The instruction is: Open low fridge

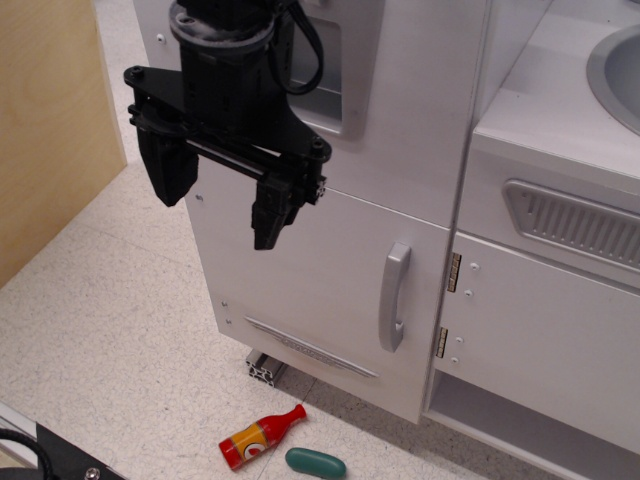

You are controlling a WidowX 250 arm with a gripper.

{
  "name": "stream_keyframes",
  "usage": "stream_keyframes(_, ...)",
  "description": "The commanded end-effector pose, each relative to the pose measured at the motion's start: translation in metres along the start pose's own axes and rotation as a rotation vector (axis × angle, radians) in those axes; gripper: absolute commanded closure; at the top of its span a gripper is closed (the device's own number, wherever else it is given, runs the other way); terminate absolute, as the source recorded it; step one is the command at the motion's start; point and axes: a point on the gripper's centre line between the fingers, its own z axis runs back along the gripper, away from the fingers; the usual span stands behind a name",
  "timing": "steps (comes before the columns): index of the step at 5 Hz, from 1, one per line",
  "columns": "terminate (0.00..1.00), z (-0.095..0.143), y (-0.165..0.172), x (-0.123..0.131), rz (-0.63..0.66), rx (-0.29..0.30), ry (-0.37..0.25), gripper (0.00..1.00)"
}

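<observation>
The low fridge (320,290) is a white compartment with a large flat door that looks shut. Its grey vertical bar handle (394,296) sits near the door's right edge, and a thin vent strip (310,347) runs along the bottom. My black gripper (222,200) hangs in front of the door's upper left part, well left of and above the handle. Its two fingers (272,210) are spread apart with nothing between them.
Above the door is a white panel with a recessed grey niche (325,85). To the right stands a white cabinet door with brass hinges (453,272) under a grey vent (580,222) and a sink (620,70). A red toy bottle (260,437) and a green object (315,462) lie on the floor. A wooden board (45,120) stands at the left.
</observation>
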Motion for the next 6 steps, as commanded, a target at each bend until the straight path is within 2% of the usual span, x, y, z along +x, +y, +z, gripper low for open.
stream_keyframes(1, 0.00, 0.000, 0.000, 0.000, 0.000, 0.000, 0.000, 0.00)
stream_keyframes(2, 0.00, -0.027, 0.004, 0.024, 0.005, 0.004, -0.038, 0.00)
stream_keyframes(4, 0.00, -0.073, -0.012, 0.065, -0.022, -0.038, -0.166, 0.00)
stream_keyframes(5, 0.00, -0.094, -0.028, 0.079, -0.028, -0.045, -0.200, 0.00)
stream_keyframes(6, 0.00, -0.108, -0.041, 0.094, -0.006, -0.054, -0.188, 0.00)
